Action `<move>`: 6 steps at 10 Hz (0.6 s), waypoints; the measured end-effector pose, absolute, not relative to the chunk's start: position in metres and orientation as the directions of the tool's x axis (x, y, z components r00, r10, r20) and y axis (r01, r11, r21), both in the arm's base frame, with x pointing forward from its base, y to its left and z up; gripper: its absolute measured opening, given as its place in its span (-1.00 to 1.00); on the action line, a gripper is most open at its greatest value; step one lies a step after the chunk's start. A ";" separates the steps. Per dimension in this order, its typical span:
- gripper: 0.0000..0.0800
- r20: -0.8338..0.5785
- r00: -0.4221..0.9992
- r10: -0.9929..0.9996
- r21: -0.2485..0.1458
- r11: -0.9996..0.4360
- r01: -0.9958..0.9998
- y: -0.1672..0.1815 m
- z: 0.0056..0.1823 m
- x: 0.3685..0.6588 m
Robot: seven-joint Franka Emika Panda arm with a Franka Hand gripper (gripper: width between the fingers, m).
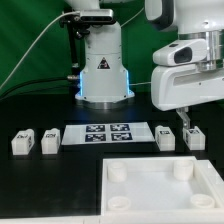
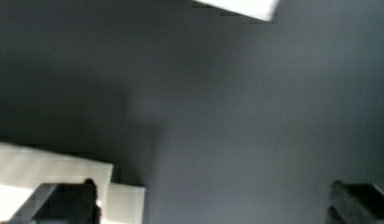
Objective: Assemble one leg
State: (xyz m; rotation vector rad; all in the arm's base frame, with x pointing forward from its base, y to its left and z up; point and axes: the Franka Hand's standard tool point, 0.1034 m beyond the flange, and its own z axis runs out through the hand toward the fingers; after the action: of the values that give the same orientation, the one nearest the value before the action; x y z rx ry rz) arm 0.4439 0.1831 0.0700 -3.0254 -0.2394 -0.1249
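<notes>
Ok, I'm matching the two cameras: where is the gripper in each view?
Exterior view: gripper at the exterior view's right, near the rightmost leg.
Wrist view: only its two dark fingertips, spread apart at the frame edge.
Shared landmark: the black table.

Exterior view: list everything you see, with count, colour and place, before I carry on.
Legs: 4, white with black tags; two at the exterior view's left of the marker board, two at its right.
Marker board: 1, white, four tags; centre of the table.
Top: 1, white, round corner sockets; front, exterior view's right.
Table: 1, black; under everything.
Base: 1, white; behind the marker board.
Arm: 1, white; exterior view's right.
Gripper: 1, open; low by the right pair of legs.
</notes>
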 end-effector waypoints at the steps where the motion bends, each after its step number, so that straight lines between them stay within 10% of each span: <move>1: 0.62 0.072 0.993 0.094 -0.106 -0.989 0.101 0.182 0.066 0.439; 6: 0.62 -0.305 0.952 0.002 -0.058 -0.998 -0.016 0.175 0.037 0.402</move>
State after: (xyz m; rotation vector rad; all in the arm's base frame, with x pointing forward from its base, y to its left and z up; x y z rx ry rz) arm 0.4022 0.1751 0.0374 -3.0446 0.0106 0.4755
